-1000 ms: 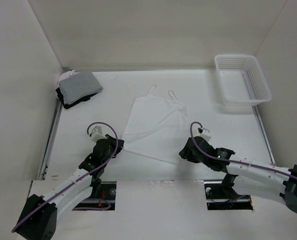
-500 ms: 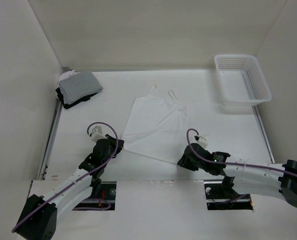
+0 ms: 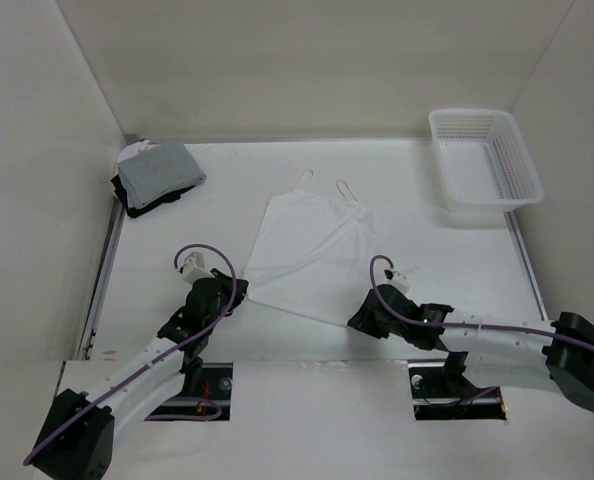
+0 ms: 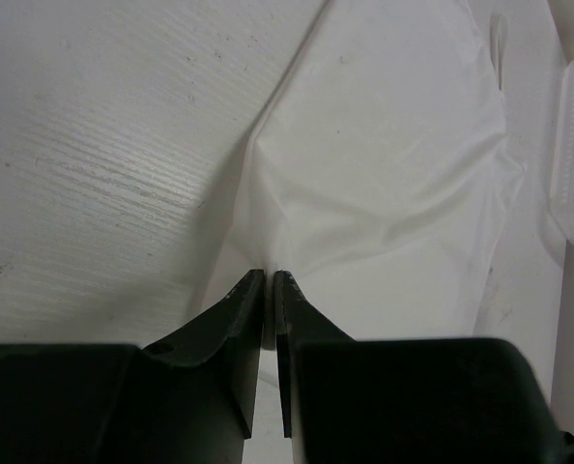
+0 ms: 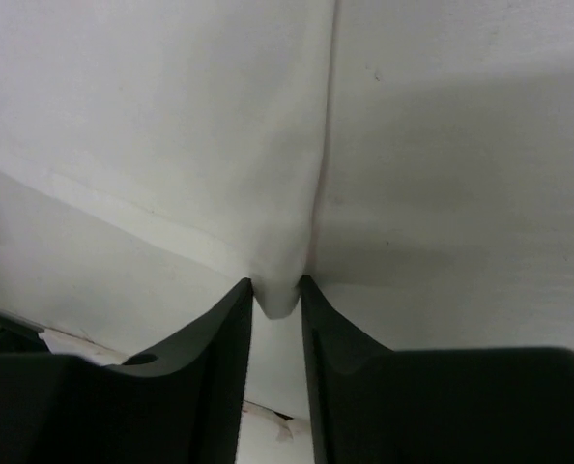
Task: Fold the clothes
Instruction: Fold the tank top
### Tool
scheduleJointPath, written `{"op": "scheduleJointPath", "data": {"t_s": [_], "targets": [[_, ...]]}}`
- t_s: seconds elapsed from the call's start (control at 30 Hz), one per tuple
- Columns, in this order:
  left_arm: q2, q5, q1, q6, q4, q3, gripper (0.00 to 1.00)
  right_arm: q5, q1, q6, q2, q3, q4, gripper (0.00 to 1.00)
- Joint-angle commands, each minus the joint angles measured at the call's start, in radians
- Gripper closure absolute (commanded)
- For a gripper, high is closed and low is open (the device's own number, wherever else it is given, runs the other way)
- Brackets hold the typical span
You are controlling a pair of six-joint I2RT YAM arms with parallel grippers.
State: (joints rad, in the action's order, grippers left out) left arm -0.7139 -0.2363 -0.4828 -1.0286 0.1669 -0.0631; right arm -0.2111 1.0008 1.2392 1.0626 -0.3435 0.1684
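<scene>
While garment (image 3: 307, 250) lies spread | left claw (image 4: 269, 276) pinches hem corner | right claw (image 5: 277, 286) likewise

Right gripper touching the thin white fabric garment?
Touching. Right wrist view: thin white fabric garment corner sits bunched between jaws of the right gripper, against both.

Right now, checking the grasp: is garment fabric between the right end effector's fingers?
Yes, a corner of the white garment sits bunched between the fingers of the right end effector.
</scene>
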Motion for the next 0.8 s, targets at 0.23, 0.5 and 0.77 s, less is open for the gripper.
{"op": "scheduleJointPath", "data": {"t_s": [0.23,0.5,0.77], "targets": [[0.082,0.018,0.013,0.004,-0.059,-0.004,0.94,-0.06,0.041,0.055,-0.076,0.07,-0.004,0.92],[0.422,-0.027,-0.021,-0.019,-0.479,-0.09,0.99,-0.074,0.141,0.066,-0.373,-0.015,0.364,0.92],[0.188,-0.09,-0.012,0.082,-0.246,-0.28,0.97,-0.068,-0.128,-0.235,-0.34,-0.15,0.243,0.92]]}}
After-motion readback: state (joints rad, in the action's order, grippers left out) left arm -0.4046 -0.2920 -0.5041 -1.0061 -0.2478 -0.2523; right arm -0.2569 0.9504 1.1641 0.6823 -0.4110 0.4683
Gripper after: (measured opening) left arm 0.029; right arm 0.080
